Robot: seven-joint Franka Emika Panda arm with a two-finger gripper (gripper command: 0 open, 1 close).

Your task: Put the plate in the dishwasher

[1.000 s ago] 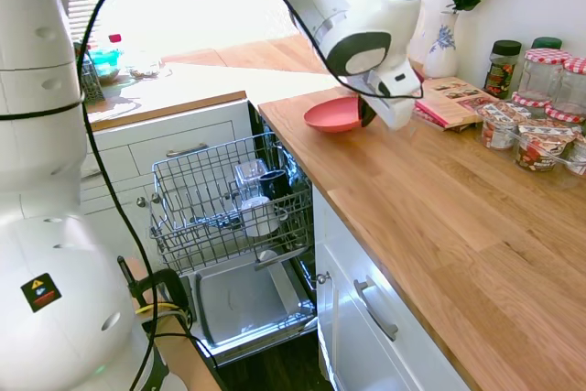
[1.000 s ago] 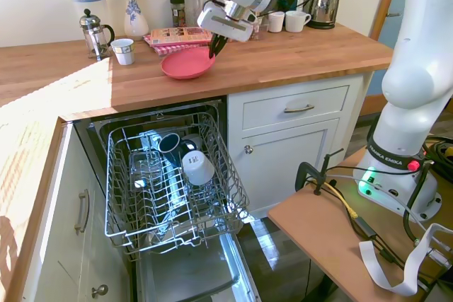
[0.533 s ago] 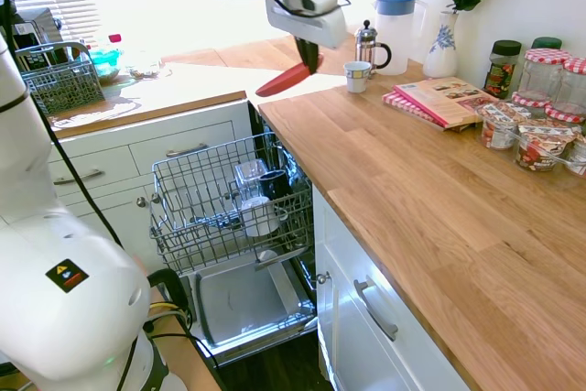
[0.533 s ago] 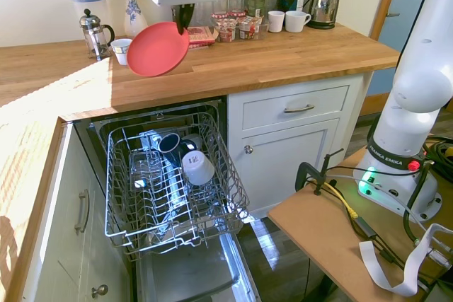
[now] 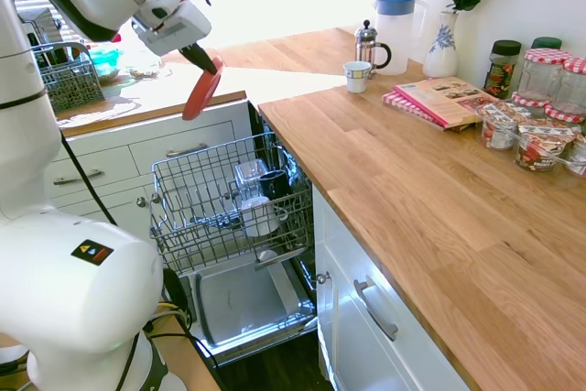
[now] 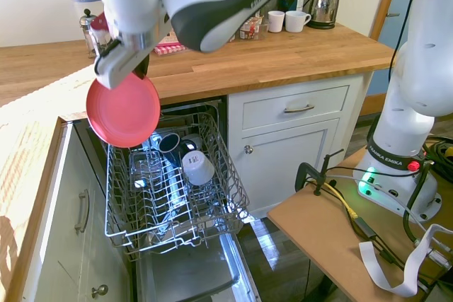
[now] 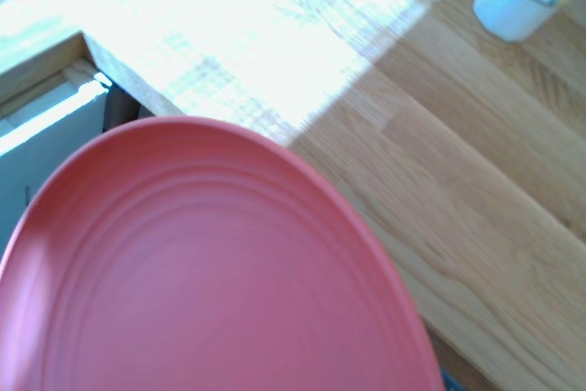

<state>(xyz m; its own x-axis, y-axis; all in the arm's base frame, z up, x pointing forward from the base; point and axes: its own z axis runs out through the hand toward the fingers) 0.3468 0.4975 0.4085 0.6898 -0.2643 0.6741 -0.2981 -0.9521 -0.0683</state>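
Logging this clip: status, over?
Hand shut on plate, held on edge above dishwasher rack. Cups already in rack.

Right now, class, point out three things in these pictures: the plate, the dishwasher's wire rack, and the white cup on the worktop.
plate (image 6: pixel 123 109), second exterior view, middle of its face.
wire rack (image 5: pixel 172 178), first exterior view, upper side wall.
white cup (image 5: pixel 356 75), first exterior view, its side.
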